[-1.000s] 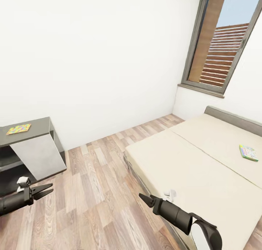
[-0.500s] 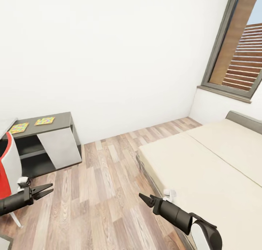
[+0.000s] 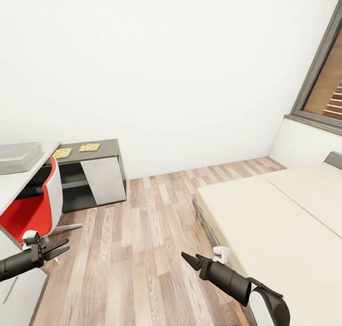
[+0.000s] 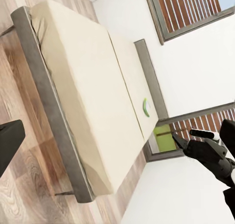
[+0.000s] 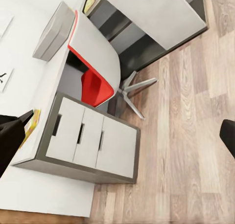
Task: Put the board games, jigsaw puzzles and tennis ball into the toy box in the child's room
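Two multicoloured jigsaw puzzles [image 3: 62,152] [image 3: 89,147] lie side by side on the dark lower section of the table [image 3: 108,148]. The pale grey toy box [image 3: 19,155] rests on the lighter desk top; it is also in the right wrist view [image 5: 53,32]. A white-and-green board game [image 4: 146,107] lies on the beige bed [image 4: 93,87] near the headboard. My left gripper [image 3: 64,248] hangs open over the floor with nothing in it. My right gripper [image 3: 184,256] is open and empty beside the bed's near corner [image 3: 266,221]. The tennis ball is out of view.
A red-and-white swivel chair [image 3: 33,207] stands at the desk, and a grey drawer unit [image 5: 93,141] sits under the desk top. Wood-plank floor [image 3: 152,231] runs between table and bed. A dark-framed window [image 3: 323,79] is at the right.
The camera has swung left: the desk top, toy box and red chair have come into the picture, and the board game on the bed has gone out of it. Both arms hold their pose.
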